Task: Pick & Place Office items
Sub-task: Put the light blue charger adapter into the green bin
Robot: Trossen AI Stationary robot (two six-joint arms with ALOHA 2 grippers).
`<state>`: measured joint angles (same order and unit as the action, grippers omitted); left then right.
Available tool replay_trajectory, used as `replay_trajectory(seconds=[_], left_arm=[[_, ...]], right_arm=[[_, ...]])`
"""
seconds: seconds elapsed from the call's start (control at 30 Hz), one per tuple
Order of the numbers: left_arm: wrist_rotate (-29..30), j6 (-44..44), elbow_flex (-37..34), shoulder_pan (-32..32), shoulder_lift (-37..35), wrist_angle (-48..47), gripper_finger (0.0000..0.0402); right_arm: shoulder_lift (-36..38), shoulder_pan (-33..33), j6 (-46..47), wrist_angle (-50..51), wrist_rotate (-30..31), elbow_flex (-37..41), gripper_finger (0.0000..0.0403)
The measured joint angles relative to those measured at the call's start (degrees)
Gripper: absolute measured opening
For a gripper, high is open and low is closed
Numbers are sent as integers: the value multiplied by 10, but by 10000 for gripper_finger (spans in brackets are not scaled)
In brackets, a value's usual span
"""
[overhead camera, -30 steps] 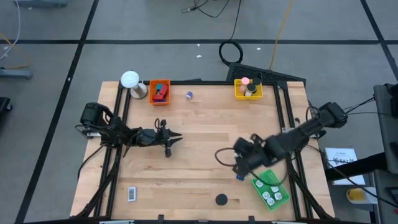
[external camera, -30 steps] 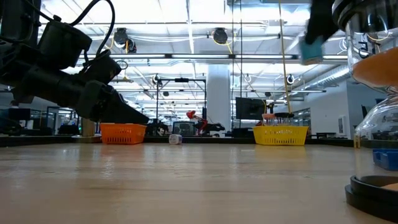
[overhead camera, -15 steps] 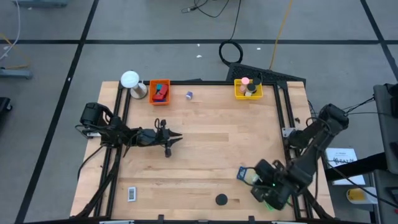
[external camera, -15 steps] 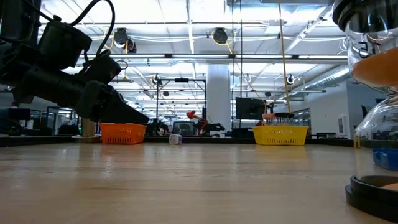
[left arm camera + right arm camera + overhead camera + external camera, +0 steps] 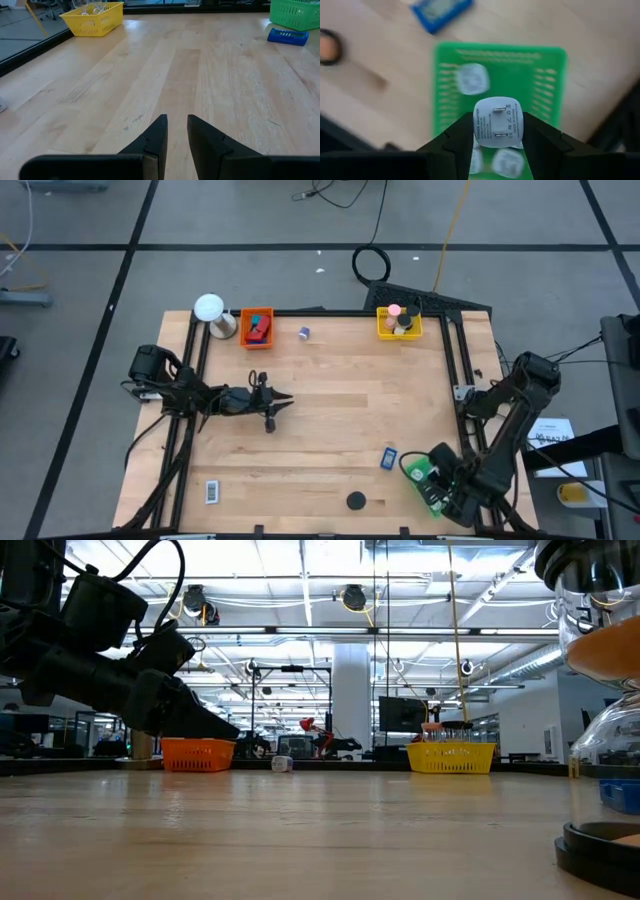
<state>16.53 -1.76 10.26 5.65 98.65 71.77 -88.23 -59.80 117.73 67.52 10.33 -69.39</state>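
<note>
My right gripper (image 5: 436,480) hangs over the green tray (image 5: 416,471) at the table's near right corner, shut on a white power adapter (image 5: 497,122). More white adapters lie in the tray (image 5: 540,65). A blue rectangle (image 5: 388,459) lies flat on the table just left of the tray, and a black disc (image 5: 356,501) lies nearer the front edge. My left gripper (image 5: 287,401) waits at mid-left, low over the table. Its fingers (image 5: 159,134) stand a narrow gap apart with nothing between them. My right gripper pinches the adapter by two opposite side walls (image 5: 476,126) between its two fingers. The fingers come from above and point down. The adapter is lifted clear above the green tray, its pronged face (image 5: 499,121) turned up toward the wrist camera.
An orange tray (image 5: 257,327) with red and blue pieces, a purple roll (image 5: 304,332) and a yellow tray (image 5: 399,322) stand along the far edge. A white ball-topped object (image 5: 209,308) stands at the far left. A black-and-white rectangle (image 5: 212,492) lies near left. Bare wood fills the middle.
My right gripper has swung from above the blue rectangle toward the table's near right corner. It has sunk a little and rolled about its own axis. It now stands over the green tray and has left the low view. The blue rectangle has stayed on the table.
</note>
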Motion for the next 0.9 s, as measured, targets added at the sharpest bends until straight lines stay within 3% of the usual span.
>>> replay_trajectory(seconds=[0.43,0.63,0.9], left_arm=[[0,0,0,0,0,0,76],[0,0,0,0,0,0,76],[0,0,0,0,0,0,76]], right_arm=[[0,-3,15,-44,-15,47,137],[0,-3,10,-80,29,53,137],[0,-3,1,-158,30,94,137]])
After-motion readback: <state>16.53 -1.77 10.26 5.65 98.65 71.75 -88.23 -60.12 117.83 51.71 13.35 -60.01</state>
